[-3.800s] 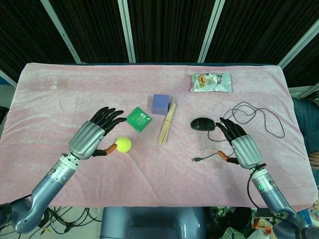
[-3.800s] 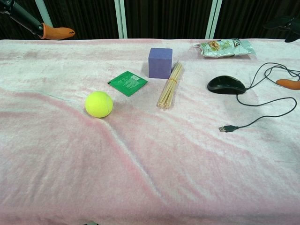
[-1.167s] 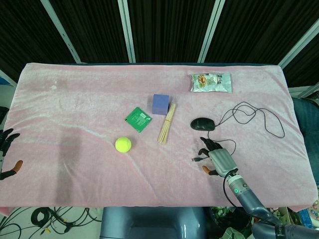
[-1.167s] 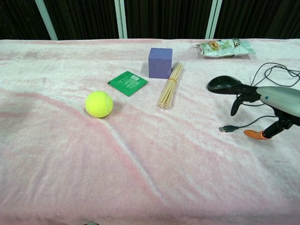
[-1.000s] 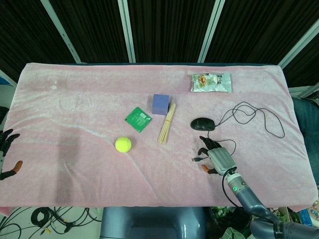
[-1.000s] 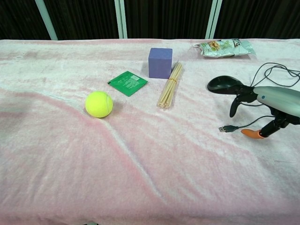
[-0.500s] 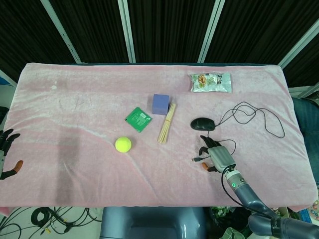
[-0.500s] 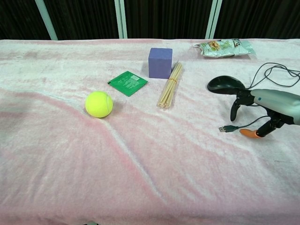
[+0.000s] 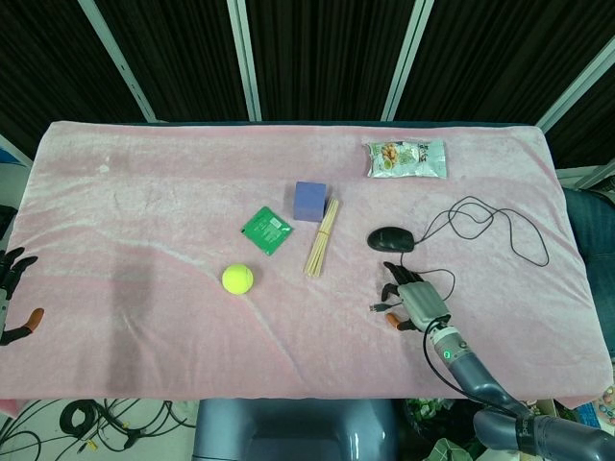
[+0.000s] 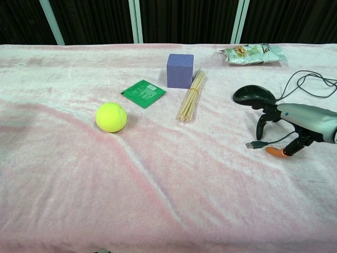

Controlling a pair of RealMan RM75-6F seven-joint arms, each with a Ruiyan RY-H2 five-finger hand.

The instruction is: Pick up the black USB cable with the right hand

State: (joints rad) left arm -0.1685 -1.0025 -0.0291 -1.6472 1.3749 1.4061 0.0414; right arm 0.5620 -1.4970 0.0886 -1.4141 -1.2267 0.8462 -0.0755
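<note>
A bench (image 9: 144,192) covered in wrinkled pink cloth fills both views, with dark panels and pale metal uprights behind it.

Right arm: the forearm enters from the lower right of the head view. The right hand (image 9: 415,300) sits low over the cloth in the lower right of centre, palm down, dark fingers (image 10: 261,126) partly curled and reaching toward the frame's upper left, orange-tipped thumb (image 10: 274,152) held apart below them. The hand is partly open and holds nothing.

Left hand (image 9: 12,293): only partly visible at the far left edge of the head view, off the bench; fingers appear spread with nothing in them.

Black USB cable (image 10: 271,140): lies on the cloth in the right half of the frame. Its plug end (image 10: 252,144) rests just to the left of the right hand, and the cable runs back between the fingers and thumb in the chest view. Whether any finger touches the cable cannot be told. The rest of the cable loops toward the right edge and joins the black computer mouse (image 9: 390,238), which sits just above the right hand.

Other items, by size:
- Snack packet (image 9: 405,158), upper right.
- Purple cube (image 9: 309,201), centre.
- Bundle of wooden sticks (image 9: 321,237), just right of the cube and touching or nearly touching it.
- Green sachet (image 9: 266,230), left of the sticks.
- Yellow tennis ball (image 9: 237,279), below the sachet, well apart from the right hand.
</note>
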